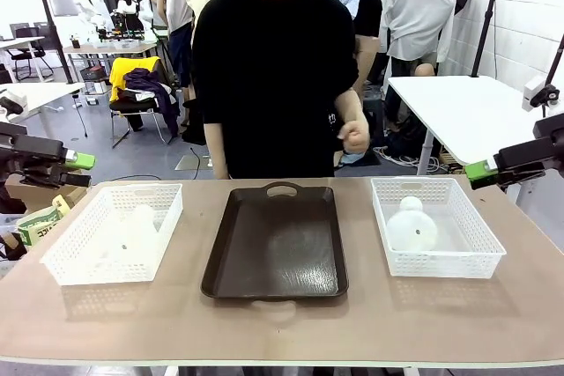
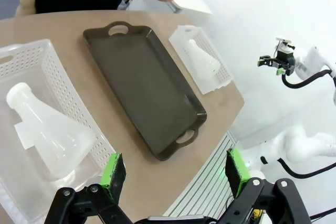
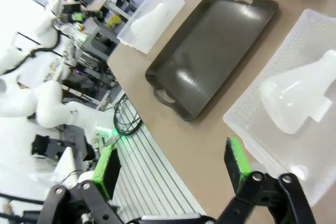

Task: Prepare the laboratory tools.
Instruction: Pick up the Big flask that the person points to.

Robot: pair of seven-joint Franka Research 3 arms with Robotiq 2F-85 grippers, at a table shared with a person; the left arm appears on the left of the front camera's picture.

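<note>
Left gripper (image 2: 174,174): fingers apart, empty. Left flask (image 2: 50,129) lies on its side in the left basket (image 2: 58,72), at 10 o'clock from the claw, neck toward 10.

Right gripper (image 3: 172,165): apart, empty. Right flask (image 3: 296,98) lies in the right basket (image 3: 273,51) at 2 o'clock, neck toward 2.

Each arm is nearest its own flask. No legible markings.

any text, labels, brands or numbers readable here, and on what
Nothing reads clearly.
Green-and-white packet left of the table: print too blurred.
Person's black shirt: small pale mark, too small.
Left flask, right flask, left basket, right basket, tray: no markings seen.
</note>
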